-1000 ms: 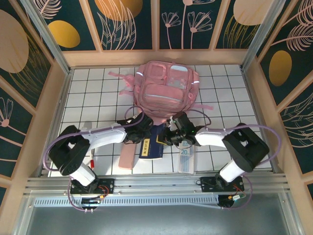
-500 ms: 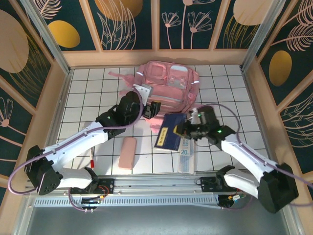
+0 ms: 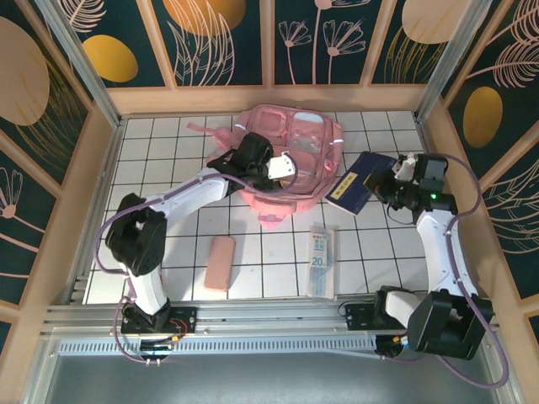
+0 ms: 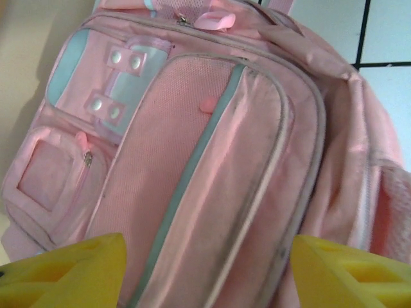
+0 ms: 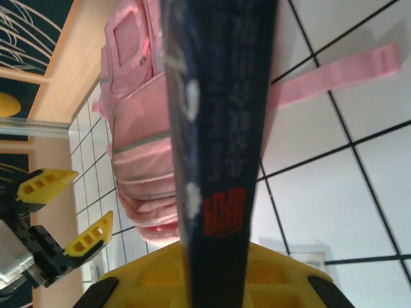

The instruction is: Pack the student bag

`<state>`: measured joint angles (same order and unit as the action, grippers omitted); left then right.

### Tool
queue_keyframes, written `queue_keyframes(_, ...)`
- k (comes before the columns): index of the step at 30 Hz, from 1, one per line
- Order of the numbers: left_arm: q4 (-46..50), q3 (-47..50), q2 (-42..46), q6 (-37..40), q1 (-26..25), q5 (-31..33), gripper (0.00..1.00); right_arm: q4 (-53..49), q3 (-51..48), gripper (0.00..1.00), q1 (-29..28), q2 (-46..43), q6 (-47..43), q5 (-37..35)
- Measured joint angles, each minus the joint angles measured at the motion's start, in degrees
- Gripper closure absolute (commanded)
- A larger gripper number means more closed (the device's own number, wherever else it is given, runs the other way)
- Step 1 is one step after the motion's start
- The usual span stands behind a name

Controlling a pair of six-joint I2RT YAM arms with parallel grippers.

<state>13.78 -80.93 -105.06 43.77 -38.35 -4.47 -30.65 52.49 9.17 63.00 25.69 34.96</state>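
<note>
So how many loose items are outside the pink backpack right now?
3. Pink pencil case on the tiles, front-left; clear pack marked 20, front-centre; dark blue book held by the right fingers beside the backpack. Others may hide under the arms.

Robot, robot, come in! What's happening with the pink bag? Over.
Left gripper open, over the student bag. Right gripper shut on the blue book, just right of the bag. Pencil case and ruler pack lie nearer, not in the way.
</note>
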Motion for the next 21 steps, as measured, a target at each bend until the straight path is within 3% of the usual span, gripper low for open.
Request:
queue_keyframes(12,-0.81,-3.67,-8.7,11.54,0.0,2.43,0.25,-0.9,1.03,1.0,1.68,0.17,-2.51,-0.02)
queue_keyframes(17,-1.27,-6.1,-13.75,13.29,0.0,3.76,0.28,-0.92,1.4,1.0,1.68,0.17,-2.73,-0.02)
queue_keyframes(19,-1.86,-6.86,-15.1,13.4,0.0,4.17,0.35,-0.87,1.7,1.0,1.68,0.17,-2.71,0.0)
queue_keyframes(21,-2.32,-8.35,-16.55,13.18,-0.02,4.96,0.64,-0.85,1.79,1.0,1.68,0.15,-2.71,0.02)
